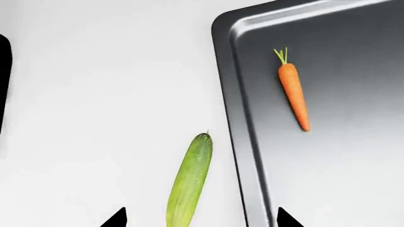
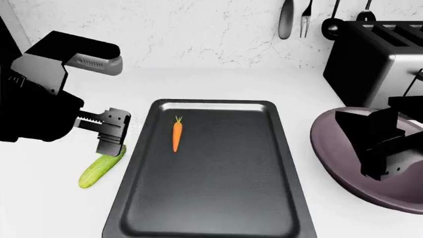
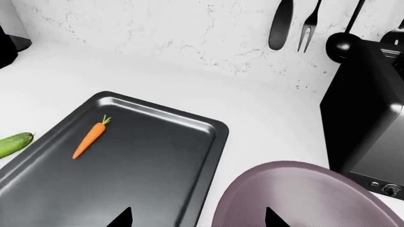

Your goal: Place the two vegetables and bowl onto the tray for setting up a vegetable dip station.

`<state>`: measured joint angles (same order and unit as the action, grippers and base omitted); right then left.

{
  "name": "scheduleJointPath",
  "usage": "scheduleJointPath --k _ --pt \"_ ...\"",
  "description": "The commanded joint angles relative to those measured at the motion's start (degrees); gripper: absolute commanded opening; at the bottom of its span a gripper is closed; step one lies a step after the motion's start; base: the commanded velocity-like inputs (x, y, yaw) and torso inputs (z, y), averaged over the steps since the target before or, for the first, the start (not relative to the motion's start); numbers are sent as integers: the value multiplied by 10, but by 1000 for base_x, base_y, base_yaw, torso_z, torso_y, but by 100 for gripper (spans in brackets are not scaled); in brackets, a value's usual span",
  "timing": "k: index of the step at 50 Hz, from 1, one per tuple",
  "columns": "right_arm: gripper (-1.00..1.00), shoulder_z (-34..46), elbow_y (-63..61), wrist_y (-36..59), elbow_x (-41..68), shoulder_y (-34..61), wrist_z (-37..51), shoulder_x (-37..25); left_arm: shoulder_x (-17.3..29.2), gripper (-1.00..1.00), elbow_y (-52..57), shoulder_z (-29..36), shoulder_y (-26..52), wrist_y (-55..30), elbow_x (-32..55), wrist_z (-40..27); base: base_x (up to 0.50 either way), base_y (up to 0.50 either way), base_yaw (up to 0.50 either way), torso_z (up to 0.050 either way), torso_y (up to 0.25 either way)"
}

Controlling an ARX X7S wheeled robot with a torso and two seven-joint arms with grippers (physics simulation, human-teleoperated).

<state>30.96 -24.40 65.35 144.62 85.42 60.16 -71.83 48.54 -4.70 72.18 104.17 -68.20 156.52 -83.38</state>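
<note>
The orange carrot [image 2: 176,136] [image 1: 294,92] [image 3: 88,137] lies on the dark grey tray [image 2: 211,198] [image 1: 341,165] [image 3: 126,179], near its far left corner. On the white counter just left of the tray's rim lies the light-green cucumber [image 2: 101,168] [image 1: 190,179] [image 3: 14,143]. My left gripper [image 2: 111,134] [image 1: 202,220] hangs open above the cucumber's far end, holding nothing. The mauve bowl [image 2: 337,153] [image 3: 303,198] sits on the counter right of the tray. Over its left rim my right gripper [image 2: 383,163] [image 3: 197,220] stands open and empty.
A steel toaster [image 2: 377,64] [image 3: 366,123] stands at the back right behind the bowl. A spoon [image 2: 288,20], a fork [image 2: 306,20] and a ladle [image 2: 332,22] hang on the marble wall. White counter stretches behind the tray.
</note>
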Motion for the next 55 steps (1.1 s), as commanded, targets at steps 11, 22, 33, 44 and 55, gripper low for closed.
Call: scheduleJointPath --k 11,22,33,44,55 --pt "100 -4 -8 -11 -1 -10 -10 -7 -8 100 -60 -2 16 -150 -115 42 0 0 0 0 0" --pt "100 -4 -8 -13 -2 -11 -11 -8 6 100 -24 -17 -30 -152 -141 77 0 0 0 0 0" --pt "100 -1 -8 -15 -2 -10 -8 -4 30 100 -10 -22 -50 -158 -167 94 0 0 0 0 0" --pt "100 -3 -10 -18 -5 -13 -13 -7 9 100 -12 -48 -76 -177 -230 143 0 0 0 0 0" --pt "100 -8 -14 -22 -17 -27 -25 -11 -6 100 -9 -64 -83 -185 -294 177 0 0 0 0 0"
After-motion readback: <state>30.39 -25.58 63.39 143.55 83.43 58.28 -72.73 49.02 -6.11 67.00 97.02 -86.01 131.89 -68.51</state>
